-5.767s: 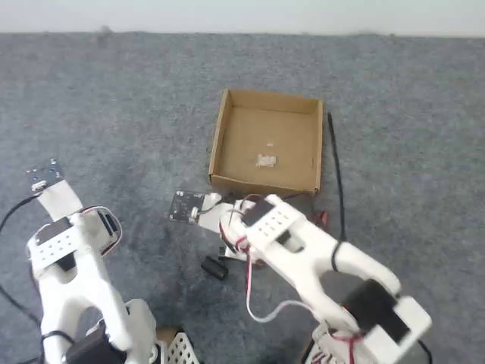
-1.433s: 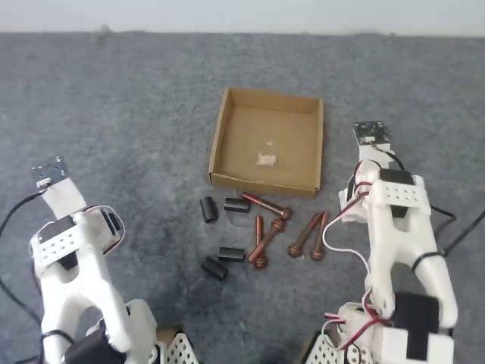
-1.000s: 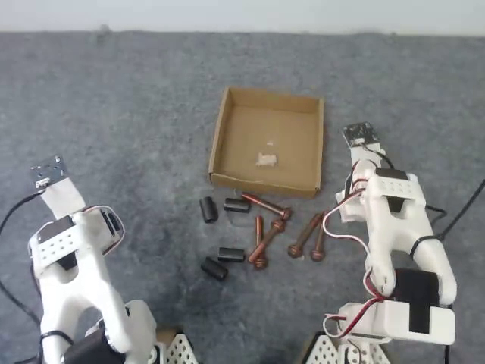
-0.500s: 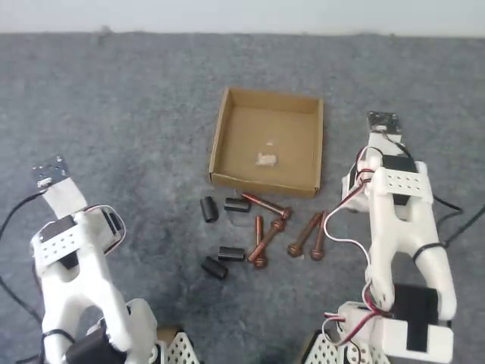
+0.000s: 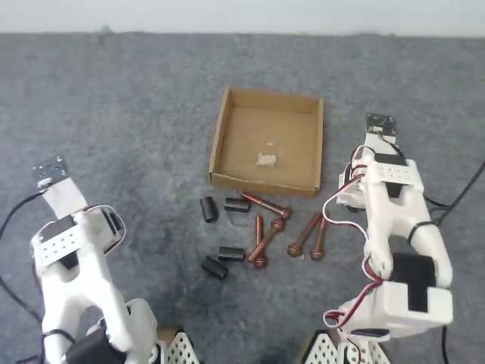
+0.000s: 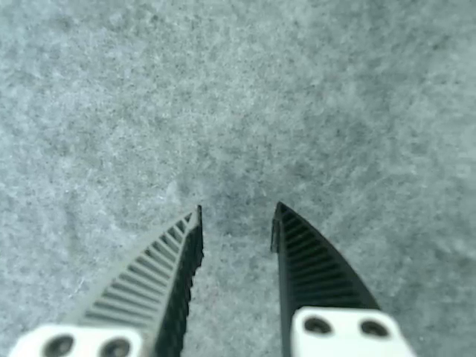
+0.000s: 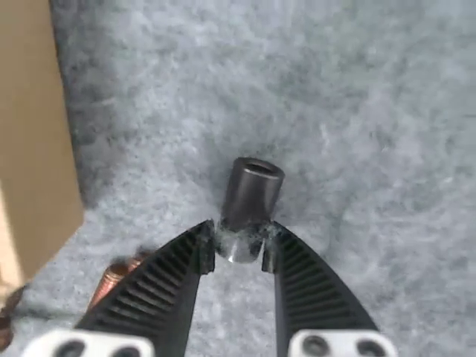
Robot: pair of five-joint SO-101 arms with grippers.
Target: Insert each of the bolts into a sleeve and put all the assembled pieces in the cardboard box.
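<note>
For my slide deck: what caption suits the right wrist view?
Right pincer grips a black sleeve by one end, beside the cardboard box.

Grey carpet (image 5: 136, 98) covers the table; pale wall (image 5: 242, 15) behind; black cable (image 5: 470, 180) near one edge.

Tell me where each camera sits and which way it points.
High view: fixed overhead, looking down on grey carpet, an open brown cardboard box, copper-coloured metal bolts; both white arms show.
Left wrist view: on the left arm, facing bare carpet past its open left pincer.
Right wrist view: on the right arm, facing its right pincer gripping a black tubular sleeve.
Shared: high and right wrist views both show the box.
</note>
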